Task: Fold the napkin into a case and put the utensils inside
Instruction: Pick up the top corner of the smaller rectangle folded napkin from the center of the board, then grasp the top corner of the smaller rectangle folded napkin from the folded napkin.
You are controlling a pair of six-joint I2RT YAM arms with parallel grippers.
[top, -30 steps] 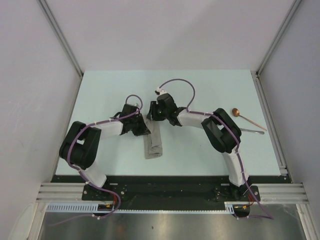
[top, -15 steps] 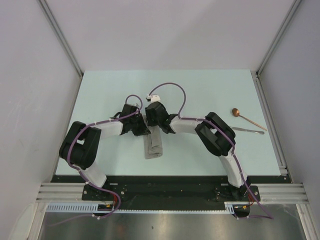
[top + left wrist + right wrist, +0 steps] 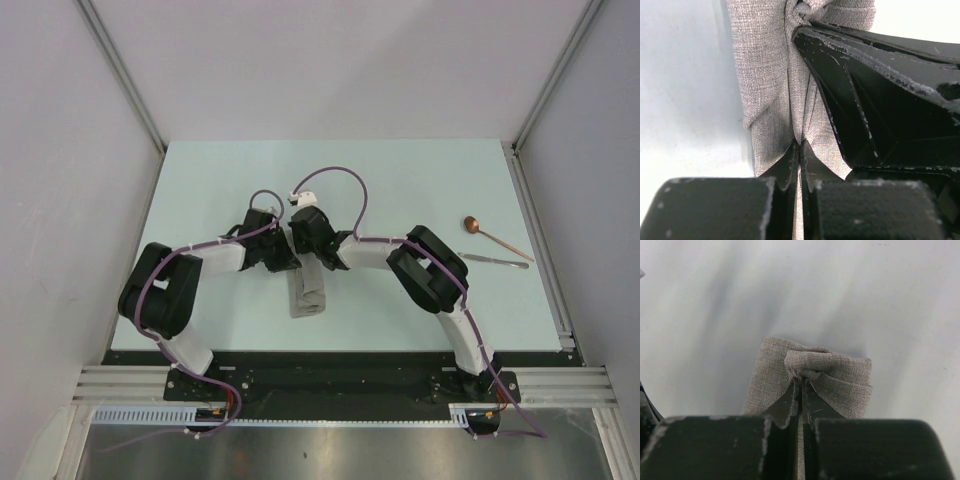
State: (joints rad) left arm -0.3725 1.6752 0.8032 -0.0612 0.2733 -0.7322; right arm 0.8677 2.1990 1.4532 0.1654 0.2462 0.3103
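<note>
Napkin (image 3: 308, 290), grey-beige cloth of coarse visible weave, folded into a narrow flat strip, lying lengthwise on smooth pale table (image 3: 400, 180) between both arms. Left gripper (image 3: 799, 150) pressed together on a raised pleat of napkin, scuffed black fingers (image 3: 785, 167) pinching the bunched fabric. Right gripper (image 3: 800, 386) likewise clamped on a puckered fold at the strip's end, soft creases radiating from the pinch. Copper spoon (image 3: 497, 238) with small round bowl and thin silvery utensil (image 3: 495, 261) flat on table, well apart to the right

You have open bench (image 3: 420, 180) along the far side; left arm (image 3: 215, 260) and right arm (image 3: 375, 252) flank the napkin (image 3: 308, 295), utensils (image 3: 500, 240) lie at right
</note>
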